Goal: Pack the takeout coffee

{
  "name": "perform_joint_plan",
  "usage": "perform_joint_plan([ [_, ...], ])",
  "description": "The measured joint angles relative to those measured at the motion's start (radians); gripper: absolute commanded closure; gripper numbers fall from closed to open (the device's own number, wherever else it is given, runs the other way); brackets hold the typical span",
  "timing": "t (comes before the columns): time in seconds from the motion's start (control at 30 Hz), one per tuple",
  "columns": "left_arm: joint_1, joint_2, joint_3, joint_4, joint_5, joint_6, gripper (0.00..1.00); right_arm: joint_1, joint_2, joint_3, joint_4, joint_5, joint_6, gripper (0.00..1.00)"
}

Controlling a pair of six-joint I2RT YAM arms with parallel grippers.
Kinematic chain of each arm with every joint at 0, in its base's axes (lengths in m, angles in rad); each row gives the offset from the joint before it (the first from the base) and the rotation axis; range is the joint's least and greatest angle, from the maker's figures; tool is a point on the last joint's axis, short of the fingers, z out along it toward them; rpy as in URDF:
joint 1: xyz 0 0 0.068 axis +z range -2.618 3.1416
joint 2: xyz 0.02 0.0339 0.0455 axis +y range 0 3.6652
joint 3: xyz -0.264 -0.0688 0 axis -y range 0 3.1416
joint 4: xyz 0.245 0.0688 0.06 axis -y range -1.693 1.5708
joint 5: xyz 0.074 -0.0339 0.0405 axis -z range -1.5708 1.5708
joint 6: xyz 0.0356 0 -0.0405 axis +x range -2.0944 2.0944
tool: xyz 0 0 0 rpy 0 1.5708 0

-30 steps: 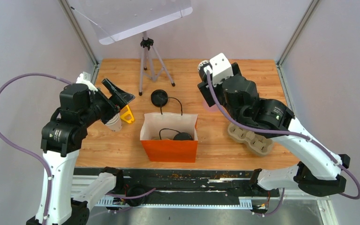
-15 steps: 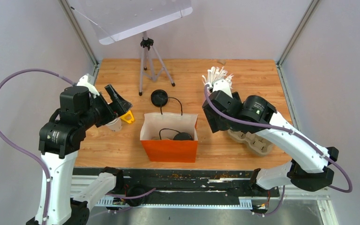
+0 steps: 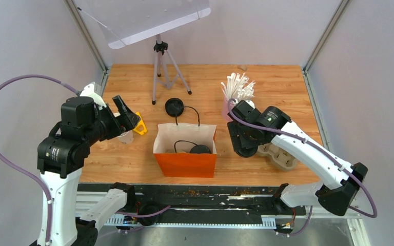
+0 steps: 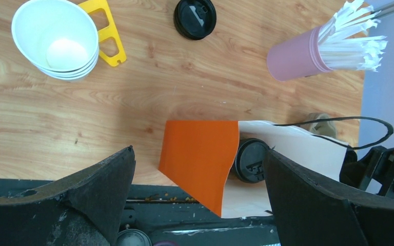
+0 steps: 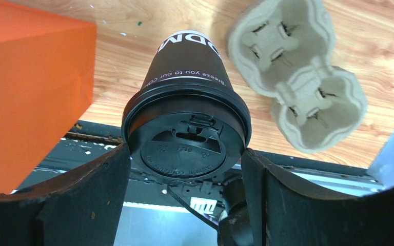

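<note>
**DESK:** Where is the takeout coffee, and who has it?

**PHOTOGRAPHER:** The right gripper (image 5: 184, 154) is clamped on a lidded cup (image 5: 187, 66), its fingers (image 5: 72, 205) pressed against either side of the black-lidded top. The cup hangs base-down over the table (image 3: 267, 77), between the orange paper bag (image 3: 184, 164) and the brown pulp tray (image 3: 282, 156). A second lidded cup (image 3: 200, 149) sits inside the bag. The left gripper (image 4: 199, 154) hovers with its jaws wide apart and empty, near a stack of bare white cups (image 4: 56, 43).

**DESK:** How will the cup handle?

**PHOTOGRAPHER:** Likely light and thin-walled, so easy to crush mid-body. The lidded rim looks the stiffest place to hold, though the slick plastic may slip or pop off. Whether the cup holds liquid cannot be told.

**DESK:** And the setting?

**PHOTOGRAPHER:** A wood-grain tabletop, boxed in by pale walls (image 3: 31, 41) and metal posts (image 3: 87, 36). A spare lid (image 3: 174, 107), a pink cup of straws (image 4: 292, 59) and a tripod (image 3: 160, 66) stand behind the bag. The bag's mouth, crossed by black cord handles (image 4: 338, 120), looks the tight spot.
</note>
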Motion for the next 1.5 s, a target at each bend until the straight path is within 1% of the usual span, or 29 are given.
perform_joint_plan([
  [0.13,0.0,0.001,0.0,-0.024,-0.005,0.01,0.0,-0.023,0.027,-0.037,0.079,-0.05,-0.018,0.26],
  [0.33,0.0,0.0,0.0,-0.045,-0.005,0.024,0.0,-0.054,0.113,-0.095,0.185,-0.112,-0.055,0.24],
  [0.57,0.0,0.0,0.0,-0.066,-0.008,0.027,0.0,-0.088,0.138,-0.158,0.229,-0.146,-0.097,0.24],
  [0.63,0.0,0.0,0.0,-0.07,-0.02,0.027,0.0,-0.093,0.141,-0.164,0.241,-0.156,-0.102,0.21],
  [0.97,0.0,0.013,0.002,-0.092,-0.057,0.048,0.0,-0.11,0.188,-0.147,0.254,-0.167,-0.134,0.06],
  [1.1,0.0,0.024,0.003,-0.097,-0.077,0.064,0.0,-0.114,0.197,-0.116,0.236,-0.167,-0.145,0.01],
  [1.33,0.0,0.023,0.003,-0.097,-0.104,0.071,0.0,-0.117,0.192,0.021,0.203,-0.16,-0.149,0.0],
  [1.43,0.0,0.019,0.0,-0.095,-0.109,0.075,0.0,-0.116,0.153,0.023,0.235,-0.137,-0.149,0.0],
  [1.5,0.0,0.006,-0.009,-0.084,-0.115,0.079,0.0,-0.117,0.101,-0.01,0.28,-0.116,-0.148,0.0],
])
